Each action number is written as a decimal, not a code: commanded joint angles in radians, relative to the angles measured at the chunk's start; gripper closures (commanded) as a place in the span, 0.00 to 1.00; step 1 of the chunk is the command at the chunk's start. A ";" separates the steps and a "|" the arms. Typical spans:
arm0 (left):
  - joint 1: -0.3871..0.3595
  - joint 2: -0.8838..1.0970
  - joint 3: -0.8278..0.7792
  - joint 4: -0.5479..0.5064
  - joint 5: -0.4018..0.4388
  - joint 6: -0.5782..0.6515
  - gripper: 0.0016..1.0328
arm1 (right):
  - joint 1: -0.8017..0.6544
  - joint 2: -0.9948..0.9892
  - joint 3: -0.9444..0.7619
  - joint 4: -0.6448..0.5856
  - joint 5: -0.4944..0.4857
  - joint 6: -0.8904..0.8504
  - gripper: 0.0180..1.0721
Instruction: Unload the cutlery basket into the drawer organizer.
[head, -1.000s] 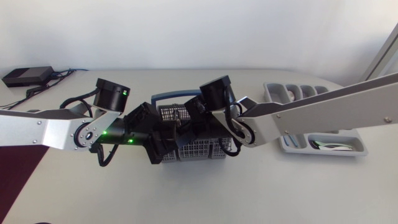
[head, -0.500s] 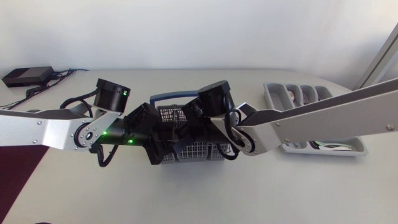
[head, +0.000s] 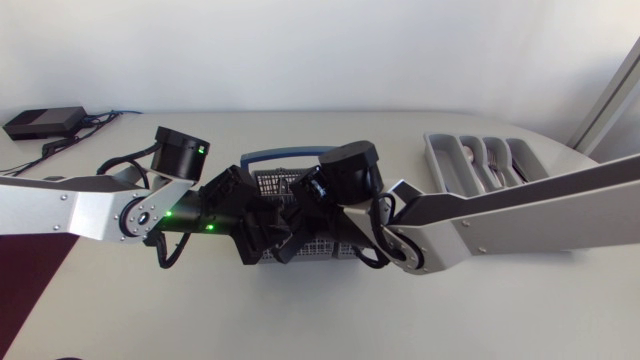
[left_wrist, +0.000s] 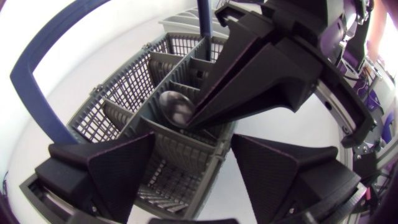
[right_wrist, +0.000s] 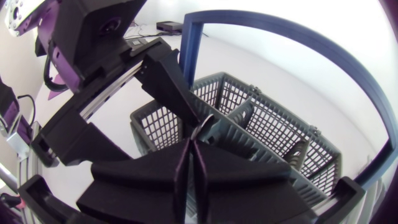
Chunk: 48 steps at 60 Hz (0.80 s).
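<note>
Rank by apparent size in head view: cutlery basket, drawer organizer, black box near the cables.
Tied: cutlery basket and drawer organizer, both partly covered, so no order.
Smallest: black box.

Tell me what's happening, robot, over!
Left gripper open, straddling the cutlery basket's end. Right gripper shut on a spoon inside the basket. Blue handle arches overhead; mind it when lifting. Over.

Grey mesh cutlery basket (head: 268, 184) with a blue handle (head: 275, 153); pale grey drawer organizer (head: 433, 152)
</note>
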 joint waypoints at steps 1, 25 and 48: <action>0.010 0.005 -0.030 -0.018 0.003 -0.015 0.18 | 0.018 -0.040 -0.047 0.024 0.021 -0.030 0.95; 0.023 -0.045 -0.056 -0.009 0.003 -0.019 0.18 | 0.047 -0.133 -0.131 0.123 0.058 -0.067 0.94; 0.023 -0.076 -0.059 -0.009 0.003 -0.022 0.18 | 0.065 -0.262 -0.161 0.142 0.087 -0.113 0.94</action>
